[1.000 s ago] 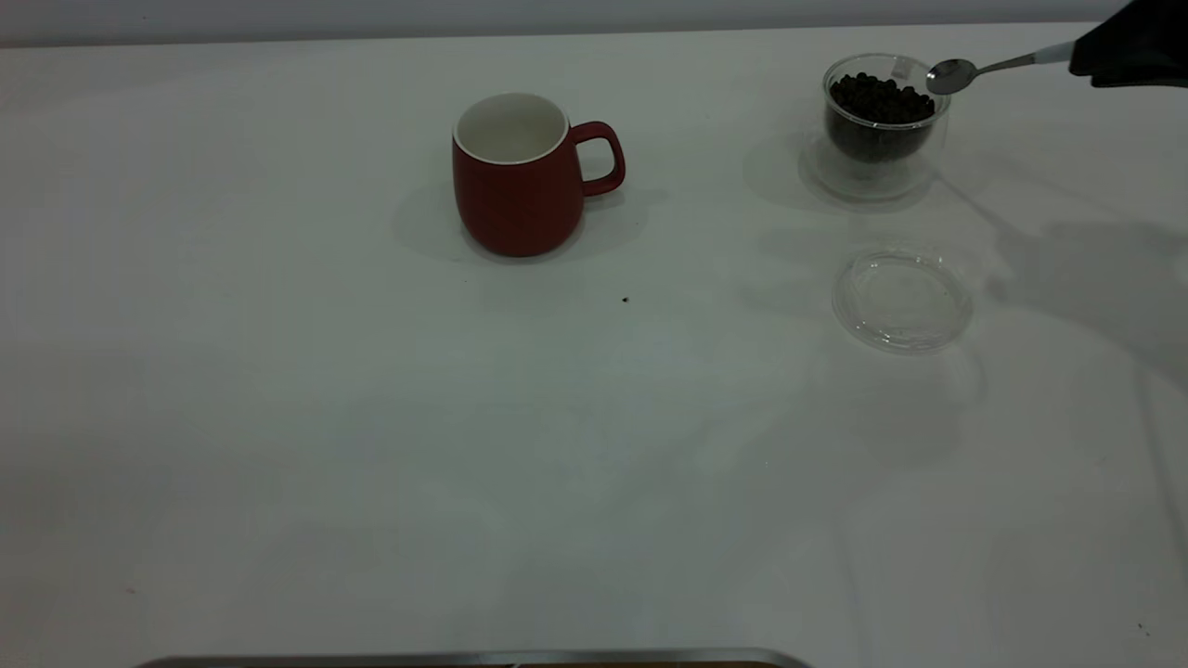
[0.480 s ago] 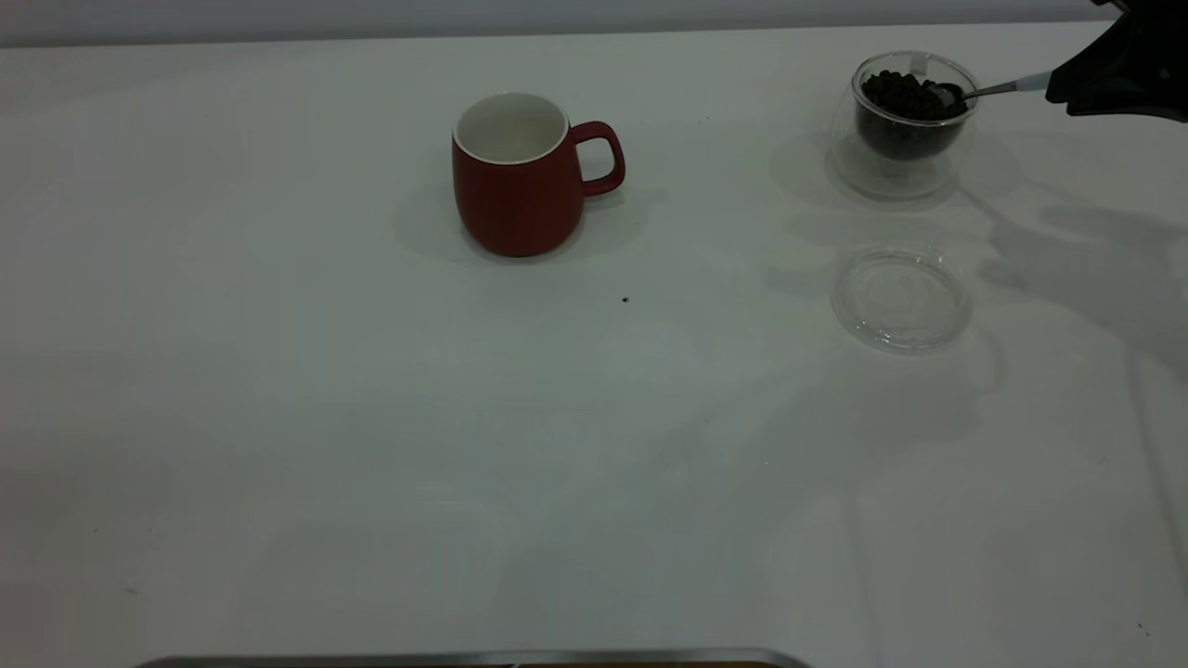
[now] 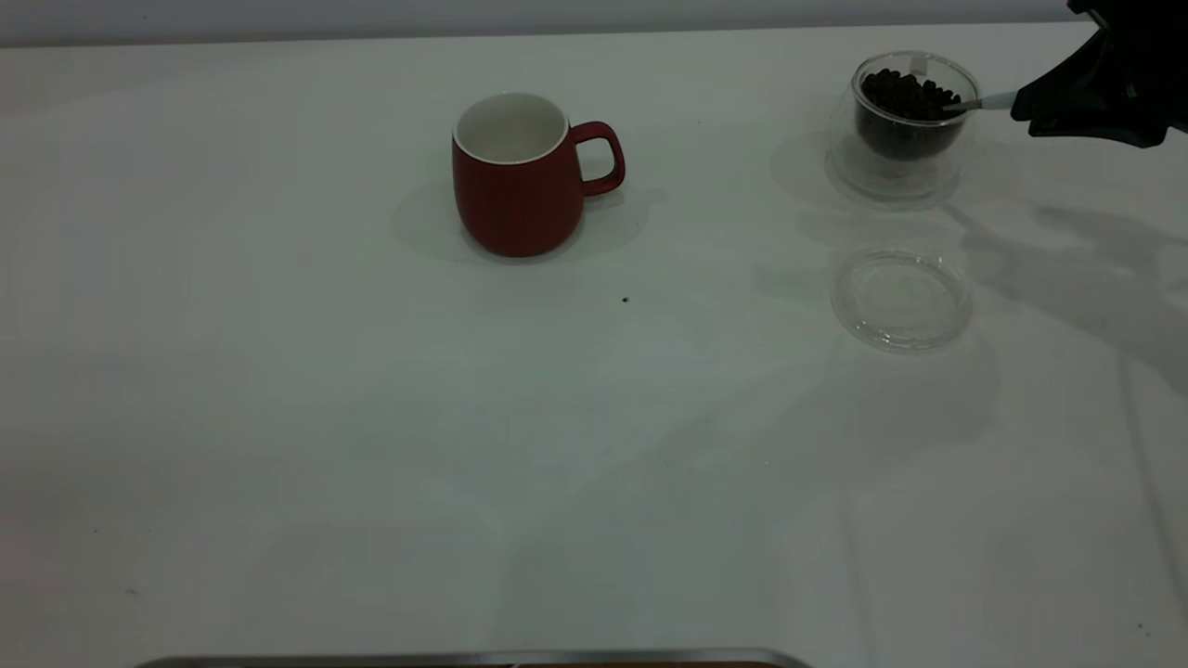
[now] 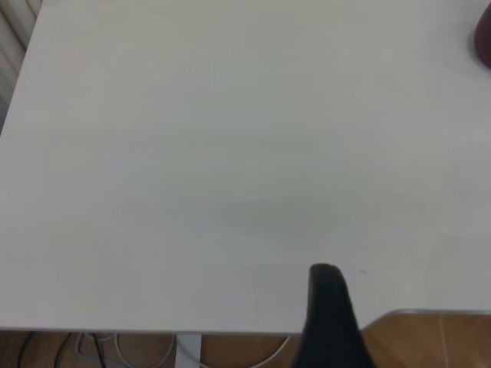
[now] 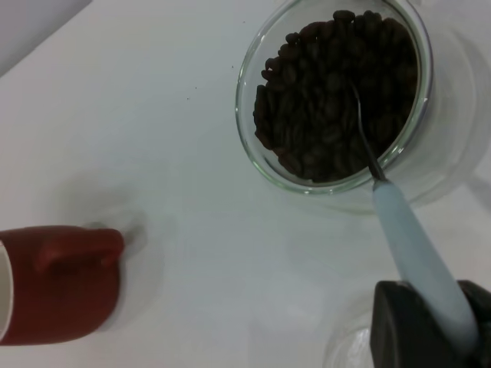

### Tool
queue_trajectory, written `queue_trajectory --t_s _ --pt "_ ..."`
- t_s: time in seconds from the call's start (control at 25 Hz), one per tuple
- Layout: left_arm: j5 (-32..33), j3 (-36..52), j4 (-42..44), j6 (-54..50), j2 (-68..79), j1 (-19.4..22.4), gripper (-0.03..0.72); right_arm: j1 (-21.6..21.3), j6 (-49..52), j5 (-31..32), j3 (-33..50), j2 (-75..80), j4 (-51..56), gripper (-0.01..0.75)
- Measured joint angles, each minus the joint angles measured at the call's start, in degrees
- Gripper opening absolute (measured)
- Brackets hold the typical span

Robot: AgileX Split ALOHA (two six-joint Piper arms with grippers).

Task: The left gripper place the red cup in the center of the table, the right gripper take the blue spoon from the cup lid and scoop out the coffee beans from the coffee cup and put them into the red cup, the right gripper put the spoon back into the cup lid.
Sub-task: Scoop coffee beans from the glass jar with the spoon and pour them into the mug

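Note:
The red cup point(image 3: 520, 176) stands upright near the table's middle, handle to the right; it also shows in the right wrist view point(image 5: 54, 284). The coffee cup point(image 3: 905, 121) at the far right stands upright and holds coffee beans point(image 3: 905, 93). My right gripper point(image 3: 1030, 107) is shut on the blue spoon point(image 3: 984, 102) by its pale handle point(image 5: 418, 253). The spoon's bowl is buried in the beans point(image 5: 330, 100) inside the glass cup point(image 5: 337, 92). The cup lid point(image 3: 900, 299) lies empty in front of the coffee cup. One finger point(image 4: 330, 318) of my left gripper hangs over the table's near edge.
The white table point(image 3: 278, 417) stretches wide to the left and front of the red cup. A small dark speck point(image 3: 625, 300) lies between the red cup and the lid. A metal edge point(image 3: 464, 659) runs along the front.
The right gripper moved left and down, pushing the spoon's bowl from beside the rim into the beans. The coffee cup shifted right and stayed upright.

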Motion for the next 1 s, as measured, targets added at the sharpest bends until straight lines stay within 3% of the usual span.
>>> queue_trajectory --t_s 0.28,0.68,1.0 --pt "0.0 0.0 0.0 0.0 0.0 0.0 0.587 -2.1 4.2 3.3 0.0 0.1 0.0 0.114" --pt "0.0 0.0 0.0 0.0 0.0 0.0 0.587 -7.1 9.9 13.8 0.0 4.7 0.0 0.114" --pt "0.0 0.0 0.0 0.0 0.0 0.0 0.587 -8.7 10.9 17.1 0.0 5.0 0.0 0.114"
